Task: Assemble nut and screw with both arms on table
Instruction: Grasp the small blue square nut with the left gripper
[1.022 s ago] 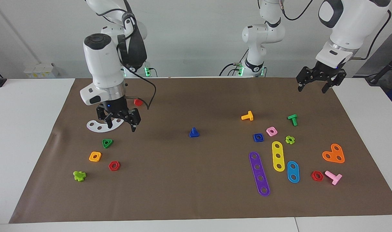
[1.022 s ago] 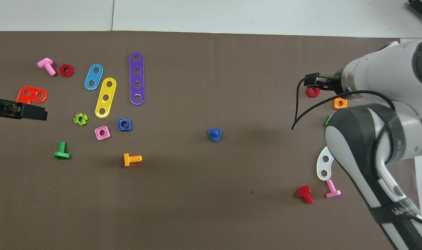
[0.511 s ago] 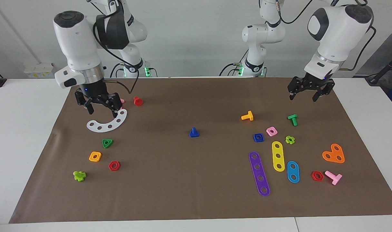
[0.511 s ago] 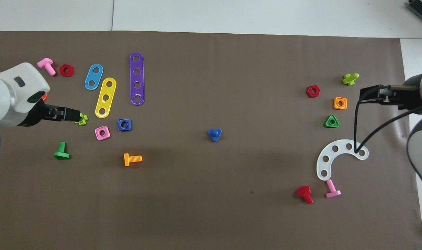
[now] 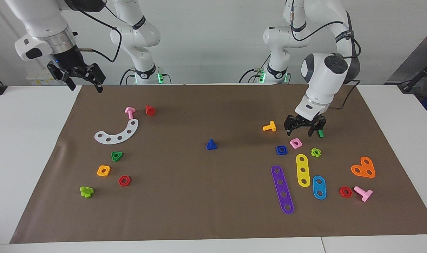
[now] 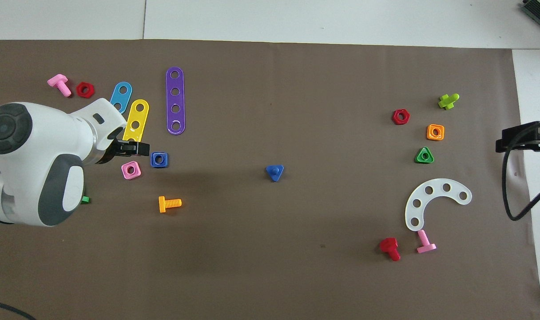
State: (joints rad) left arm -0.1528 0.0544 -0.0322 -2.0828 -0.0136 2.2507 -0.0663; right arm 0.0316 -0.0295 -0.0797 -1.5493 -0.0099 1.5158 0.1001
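The blue square nut (image 5: 281,150) lies flat on the brown mat (image 5: 213,211) toward the left arm's end; it also shows in the overhead view (image 6: 159,159). The blue screw (image 5: 211,144) stands on its triangular head at the mat's middle, shaft up (image 6: 275,172). My left gripper (image 5: 299,131) is open and empty, low over the mat by the pink nut (image 5: 296,143), close beside the blue nut (image 6: 134,148). My right gripper (image 5: 85,85) is open and empty, raised over the mat's corner at the right arm's end (image 6: 521,143).
Around the blue nut lie an orange bolt (image 5: 269,126), a green bolt (image 5: 319,130), a lime nut (image 5: 316,152) and purple (image 5: 282,189), yellow (image 5: 303,170) and blue (image 5: 319,187) strips. A white curved plate (image 5: 117,133) and several small parts lie at the right arm's end.
My left gripper came down from the mat's corner to over the pink and blue nuts. My right gripper rose and drew back from the white curved plate to the mat's corner.
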